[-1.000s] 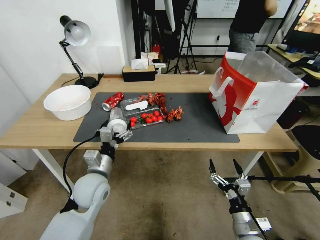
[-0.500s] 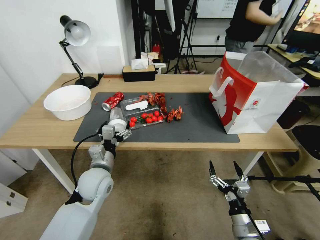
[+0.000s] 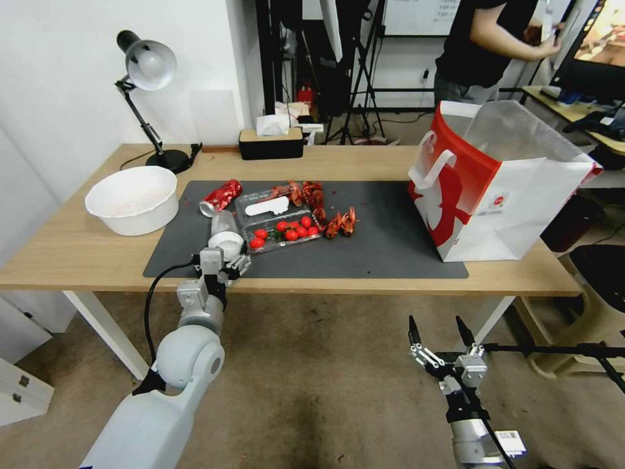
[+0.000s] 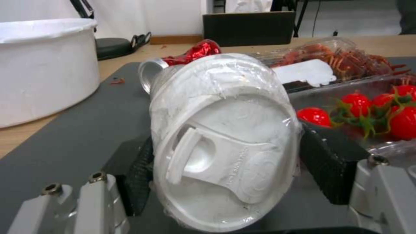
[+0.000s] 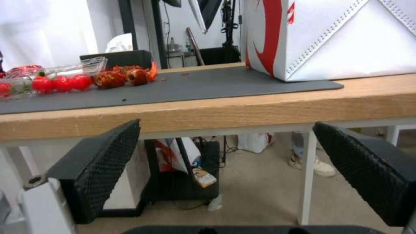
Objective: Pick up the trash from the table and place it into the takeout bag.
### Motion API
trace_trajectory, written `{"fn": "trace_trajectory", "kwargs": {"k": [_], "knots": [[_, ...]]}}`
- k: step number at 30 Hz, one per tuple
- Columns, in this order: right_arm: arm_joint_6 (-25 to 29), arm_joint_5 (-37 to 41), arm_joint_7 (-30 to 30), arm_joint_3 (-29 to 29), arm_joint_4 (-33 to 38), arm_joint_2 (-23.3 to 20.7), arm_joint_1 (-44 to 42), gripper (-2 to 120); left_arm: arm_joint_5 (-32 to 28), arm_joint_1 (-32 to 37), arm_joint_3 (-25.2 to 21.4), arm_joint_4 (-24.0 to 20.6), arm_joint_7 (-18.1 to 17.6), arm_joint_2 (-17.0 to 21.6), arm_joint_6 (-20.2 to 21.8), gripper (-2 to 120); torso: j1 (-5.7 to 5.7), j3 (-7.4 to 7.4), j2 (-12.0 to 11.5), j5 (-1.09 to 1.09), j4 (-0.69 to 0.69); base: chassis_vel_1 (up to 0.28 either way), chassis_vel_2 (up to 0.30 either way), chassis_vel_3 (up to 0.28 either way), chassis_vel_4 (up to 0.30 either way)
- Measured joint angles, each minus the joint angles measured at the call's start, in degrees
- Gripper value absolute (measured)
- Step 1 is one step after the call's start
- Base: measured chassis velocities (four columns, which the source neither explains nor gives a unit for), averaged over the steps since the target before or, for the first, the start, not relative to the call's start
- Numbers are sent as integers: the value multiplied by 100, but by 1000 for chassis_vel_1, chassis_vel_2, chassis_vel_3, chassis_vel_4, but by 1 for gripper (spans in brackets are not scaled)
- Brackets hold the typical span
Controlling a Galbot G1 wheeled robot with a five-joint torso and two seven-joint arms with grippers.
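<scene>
A clear cup (image 3: 224, 228) with a white lid (image 4: 225, 146) lies on its side at the front left of the dark mat (image 3: 390, 241). My left gripper (image 3: 226, 259) is closing around its lid end, with a pad (image 4: 138, 175) at each side. Behind it lie a crushed red can (image 3: 221, 197), a clear tray of cherry tomatoes (image 3: 286, 229) and red crayfish shells (image 3: 342, 223). The takeout bag (image 3: 495, 189) stands open at the table's right end. My right gripper (image 3: 439, 329) hangs open below the table's front edge (image 5: 260, 110).
A white round bowl (image 3: 133, 198) sits left of the mat. A desk lamp (image 3: 146, 65) and a black tissue box (image 3: 270, 142) stand along the far side. The mat between the shells and the bag is bare.
My left gripper's fingers have drawn in around the cup's lid, and the arm has edged slightly forward. The right arm has stayed put.
</scene>
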Motion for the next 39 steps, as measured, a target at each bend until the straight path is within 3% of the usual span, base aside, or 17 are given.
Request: {"fn": "trace_trajectory", "kwargs": {"k": [4, 7, 8, 11, 12, 15, 24, 27, 28, 33, 39], "knots": [[3, -11, 1, -11, -3, 7, 1, 100, -26, 7, -48, 20, 45, 20, -153, 71, 0, 0, 0, -1, 0, 0, 0, 0, 0], [3, -24, 1, -22, -3, 22, 6, 100, -159, 10, -106, 20, 390, 48, -696, 71, 0, 1, 0, -2, 1, 0, 0, 0, 0], [3, -24, 1, -22, -3, 22, 6, 100, -159, 10, -106, 20, 390, 48, -696, 71, 0, 1, 0, -2, 1, 0, 0, 0, 0], [3, -35, 0, -31, -2, 32, 4, 100, -298, -43, -160, 25, 1065, 143, -1479, 71, 0, 1, 0, 0, 1, 0, 0, 0, 0], [3, -35, 0, -31, -2, 32, 4, 100, -298, -43, -160, 25, 1065, 143, -1479, 71, 0, 1, 0, 0, 1, 0, 0, 0, 0], [3, -37, -1, -23, 22, 31, -17, 100, -551, -240, -138, 41, 1684, 347, -1974, 71, 0, 1, 0, 0, 1, 0, 0, 0, 0], [1, -37, -14, -13, 56, 36, -30, 100, -1121, -879, 159, 63, 2604, 704, -2213, 71, 0, 1, 0, -1, 1, 0, 0, 0, 0], [0, -37, -41, -2, 93, 61, -58, 100, -1386, -1525, 545, 162, 3108, 847, -2224, 71, 0, 1, 0, 0, 1, 0, 0, 0, 0], [0, -37, -41, -2, 93, 61, -58, 100, -1386, -1525, 545, 162, 3108, 847, -2224, 71, 0, 1, 0, 0, 1, 0, 0, 0, 0], [-1, -37, -105, 43, 208, 122, -137, 100, -1676, -2601, 1325, 475, 3489, 923, -2200, 71, 1, 1, 0, 0, 1, 0, 0, 0, 0], [6, -54, -195, 116, 351, 198, -245, 100, -1838, -3889, 2313, 1031, 3573, 733, -2128, 71, 1, 1, 0, 3, -2, 0, 0, 0, 0]]}}
